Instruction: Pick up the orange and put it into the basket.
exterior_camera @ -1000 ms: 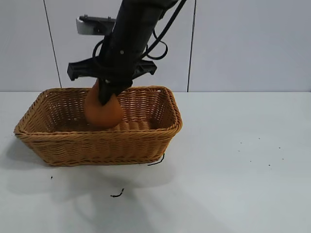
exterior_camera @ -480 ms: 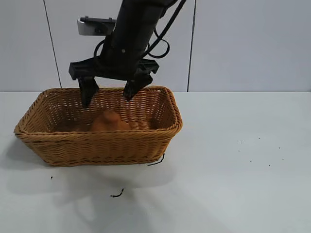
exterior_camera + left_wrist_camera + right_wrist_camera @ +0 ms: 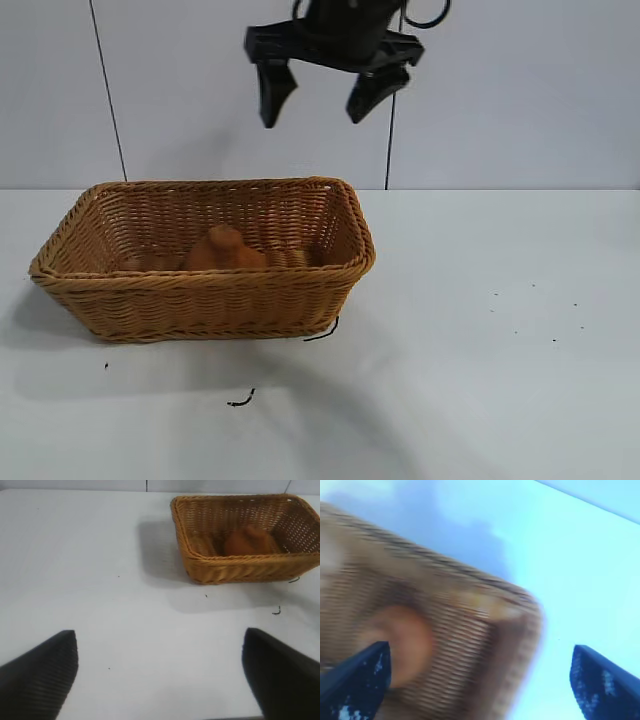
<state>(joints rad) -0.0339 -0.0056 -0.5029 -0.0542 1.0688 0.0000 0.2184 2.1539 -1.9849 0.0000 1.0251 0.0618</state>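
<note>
My right gripper (image 3: pixel 318 98), top centre of frame, hangs spread and empty so the orange (image 3: pixel 224 250) rests in the basket (image 3: pixel 200 290); left gripper (image 3: pixel 160 672) parked, spread too.

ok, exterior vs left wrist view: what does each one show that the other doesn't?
Exterior only: the right gripper, open and empty, up above the basket, and the wall behind.

Left wrist only: the left gripper, its fingers spread wide over bare table, well away from the basket.

Both: the orange lying inside the basket, with nothing holding it, and small dark specks on the table near the basket.
</note>
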